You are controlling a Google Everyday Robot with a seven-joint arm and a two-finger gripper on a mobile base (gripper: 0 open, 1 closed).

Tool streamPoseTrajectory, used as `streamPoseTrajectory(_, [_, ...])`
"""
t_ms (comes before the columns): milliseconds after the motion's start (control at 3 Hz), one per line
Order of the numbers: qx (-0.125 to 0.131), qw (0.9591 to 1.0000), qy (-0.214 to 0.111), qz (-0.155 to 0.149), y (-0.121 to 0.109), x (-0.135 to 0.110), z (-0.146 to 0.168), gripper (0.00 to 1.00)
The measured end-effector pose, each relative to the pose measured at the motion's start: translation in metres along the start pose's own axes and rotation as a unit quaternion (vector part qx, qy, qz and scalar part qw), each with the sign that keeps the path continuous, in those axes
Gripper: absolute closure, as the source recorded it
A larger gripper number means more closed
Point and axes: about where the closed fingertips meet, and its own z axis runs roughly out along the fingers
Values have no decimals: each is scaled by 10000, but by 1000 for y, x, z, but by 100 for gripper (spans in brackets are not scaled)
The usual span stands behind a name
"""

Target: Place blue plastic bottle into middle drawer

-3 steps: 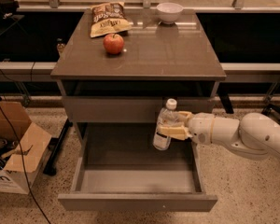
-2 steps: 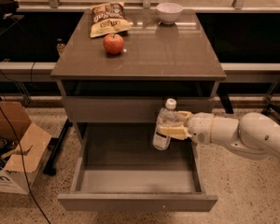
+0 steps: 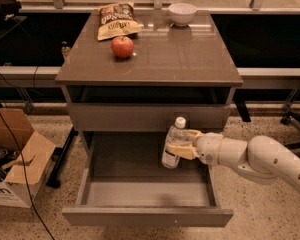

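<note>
Your blue plastic bottle (image 3: pixel 174 143) hangs upright at centre frame, clenched by the gripper (image 3: pixel 182 149) above the open middle drawer (image 3: pixel 147 217). Release this high and it may topple; lifting could knock the upper drawer front (image 3: pixel 135 118).

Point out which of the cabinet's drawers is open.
The lowest drawer, pulled out; the upper drawer is shut. The gripper holds the bottle over it.

The blue plastic bottle (image 3: pixel 173 141), clear with a white cap, is hanging upright, clasped by the gripper (image 3: pixel 180 148), over the open grey middle drawer (image 3: pixel 140 195).
</note>
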Motion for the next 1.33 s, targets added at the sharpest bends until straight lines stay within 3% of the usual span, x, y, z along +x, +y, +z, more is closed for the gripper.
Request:
streamPoseTrajectory(333, [88,9999,37,121,-4,30,10,100])
streamPoseTrajectory(667, [-68,9992,319,217,-8,82,35,100])
streamPoseTrajectory(1333, [-182,9987,459,136,-2,90,44,100])
